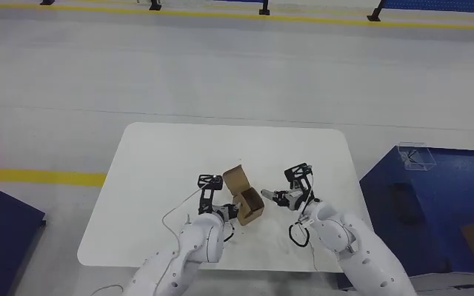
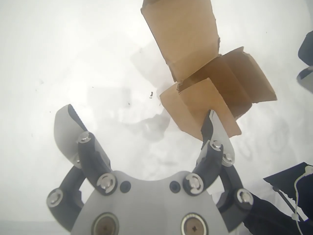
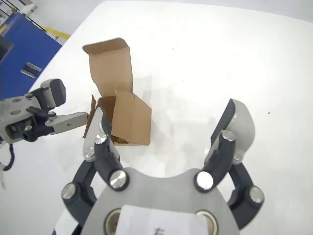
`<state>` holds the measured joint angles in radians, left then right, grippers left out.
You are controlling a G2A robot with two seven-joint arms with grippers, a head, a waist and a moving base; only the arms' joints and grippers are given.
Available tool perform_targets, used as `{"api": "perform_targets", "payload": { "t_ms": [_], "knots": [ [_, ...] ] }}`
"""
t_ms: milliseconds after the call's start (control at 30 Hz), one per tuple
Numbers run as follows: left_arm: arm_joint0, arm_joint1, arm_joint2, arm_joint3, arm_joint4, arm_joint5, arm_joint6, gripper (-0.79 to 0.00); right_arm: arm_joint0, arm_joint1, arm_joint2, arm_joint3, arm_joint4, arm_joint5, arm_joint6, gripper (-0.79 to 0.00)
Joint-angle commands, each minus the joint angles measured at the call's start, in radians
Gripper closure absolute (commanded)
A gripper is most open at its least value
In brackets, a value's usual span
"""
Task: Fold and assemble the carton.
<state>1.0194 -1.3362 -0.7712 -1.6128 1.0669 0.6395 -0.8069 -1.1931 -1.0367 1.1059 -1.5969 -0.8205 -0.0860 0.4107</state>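
The brown carton (image 1: 244,198) sits half-folded toward 6 o'clock of the white table (image 1: 163,170), with its long lid flap raised on the 11 o'clock side. The left gripper (image 2: 138,113), at the carton's 9 o'clock, is spread wide, one fingertip (image 2: 216,130) touching a side flap. The right gripper (image 3: 165,110), at the carton's 3 o'clock, is also released and grasps nothing, one finger just beside the carton's open end.

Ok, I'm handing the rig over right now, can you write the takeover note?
Left gripper: fingers open, one tip at a side flap of the carton.
Right gripper: fingers open, holding nothing, one finger close by the carton's opposite side.
Carton stands on the table.
Done: body opened up; lid flap upright, side flaps unfolded.
To do: fold flaps in, close and tuck the lid.
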Motion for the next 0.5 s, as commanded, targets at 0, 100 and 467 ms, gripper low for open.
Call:
{"api": "perform_targets", "payload": {
  "t_ms": [0,100,467],
  "knots": [
    [-0.015,-0.009,0.009,0.032,0.000,0.006,-0.004,-0.785,0.003,-0.006,-0.022,0.008,-0.039,0.017,-0.015,-0.785],
    [-0.027,-0.020,0.015,0.057,-0.008,0.004,-0.001,-0.785,0.018,-0.014,-0.050,0.032,-0.086,0.039,-0.023,-0.785],
    [-0.012,-0.033,-0.012,0.053,-0.001,-0.011,-0.004,-0.785,0.031,-0.040,-0.121,0.069,-0.172,0.060,-0.041,-0.785]
  ]
}}
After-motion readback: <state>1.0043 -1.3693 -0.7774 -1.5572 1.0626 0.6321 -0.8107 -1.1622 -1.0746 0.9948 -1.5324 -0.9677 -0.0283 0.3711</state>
